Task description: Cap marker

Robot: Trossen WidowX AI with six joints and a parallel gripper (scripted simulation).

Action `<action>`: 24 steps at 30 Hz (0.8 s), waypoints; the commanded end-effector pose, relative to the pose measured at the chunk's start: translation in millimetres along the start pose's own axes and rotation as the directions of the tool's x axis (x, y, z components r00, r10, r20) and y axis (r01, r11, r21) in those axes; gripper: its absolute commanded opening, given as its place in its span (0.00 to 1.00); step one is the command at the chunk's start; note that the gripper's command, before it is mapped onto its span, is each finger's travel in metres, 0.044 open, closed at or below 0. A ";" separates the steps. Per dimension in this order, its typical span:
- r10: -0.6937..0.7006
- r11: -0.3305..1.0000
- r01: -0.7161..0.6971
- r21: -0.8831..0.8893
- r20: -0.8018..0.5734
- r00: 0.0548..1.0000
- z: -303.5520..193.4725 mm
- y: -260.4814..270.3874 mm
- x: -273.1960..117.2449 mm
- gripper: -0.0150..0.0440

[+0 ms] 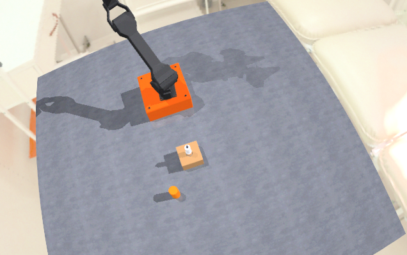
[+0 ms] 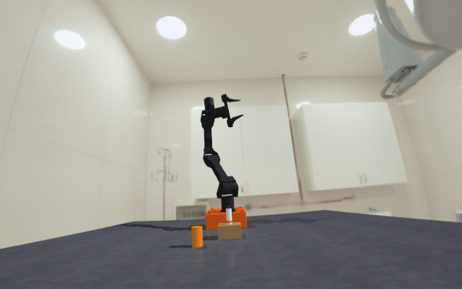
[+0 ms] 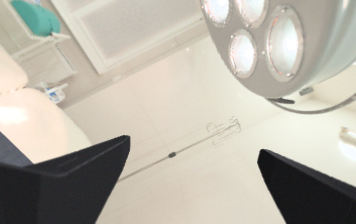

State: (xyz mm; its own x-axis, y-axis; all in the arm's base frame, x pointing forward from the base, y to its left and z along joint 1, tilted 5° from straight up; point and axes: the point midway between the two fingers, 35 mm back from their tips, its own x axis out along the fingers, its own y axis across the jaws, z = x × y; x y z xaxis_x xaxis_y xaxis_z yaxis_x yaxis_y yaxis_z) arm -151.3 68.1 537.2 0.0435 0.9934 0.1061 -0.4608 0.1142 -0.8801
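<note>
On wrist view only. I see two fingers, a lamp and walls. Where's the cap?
Observer: The orange cap stands upright on the table, apart from the wooden block.
Operator: And the marker?
Observer: The white marker stands upright in the block, uncapped.
Operator: How high is the gripper?
Observer: Well above the marker's tip, fingers spread, nothing between them.
</note>
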 end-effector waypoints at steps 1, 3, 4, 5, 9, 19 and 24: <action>-0.001 1.000 0.001 0.003 -0.003 1.000 -0.9 -0.6 0.6 0.89; -0.005 1.000 0.006 0.025 -0.025 1.000 -8.1 -5.1 5.3 0.80; -0.009 0.999 0.011 0.044 -0.045 0.999 -14.5 -8.9 9.2 0.75; -0.013 0.998 0.018 0.068 -0.070 0.997 -22.9 -13.8 14.1 0.71; -0.028 0.980 0.067 0.189 -0.203 0.979 -69.2 -36.6 35.9 0.68; 0.030 0.862 0.259 0.436 -0.554 0.832 -225.9 -78.5 67.6 0.68; 0.083 0.815 0.349 0.463 -0.689 0.720 -295.1 -82.7 61.1 0.68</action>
State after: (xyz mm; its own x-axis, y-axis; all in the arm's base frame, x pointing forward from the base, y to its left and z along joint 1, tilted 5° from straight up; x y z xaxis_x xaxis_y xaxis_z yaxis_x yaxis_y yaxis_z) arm 116.2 126.2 497.4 0.5633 0.7886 -0.2466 -0.7687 0.3906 -0.5065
